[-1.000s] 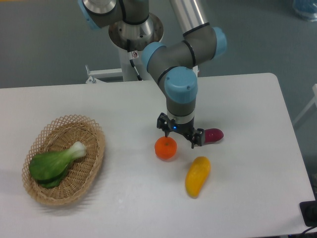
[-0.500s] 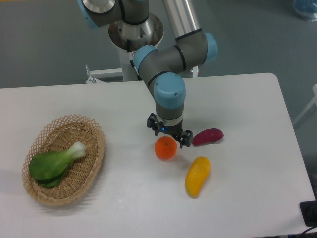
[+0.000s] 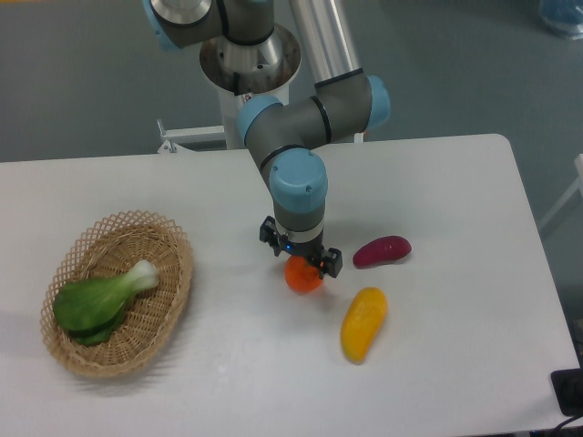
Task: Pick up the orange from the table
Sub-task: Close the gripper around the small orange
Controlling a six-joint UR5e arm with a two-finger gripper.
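The orange (image 3: 301,278) is a small round bright-orange fruit resting on the white table (image 3: 228,364) near its middle. My gripper (image 3: 299,254) hangs directly over it, pointing down, open, with one finger on the orange's left and the other on its right. The wrist hides the top of the orange, so only its lower half shows. I cannot tell whether the fingers touch the fruit.
A yellow-orange mango-like fruit (image 3: 363,323) lies just right and in front of the orange. A dark purple-red vegetable (image 3: 382,251) lies to the right. A wicker basket (image 3: 173,273) holding a green bok choy (image 3: 98,301) sits at the left.
The gripper has moved left, from beside the purple vegetable to directly over the orange, and now covers its top. The fruits have not moved.
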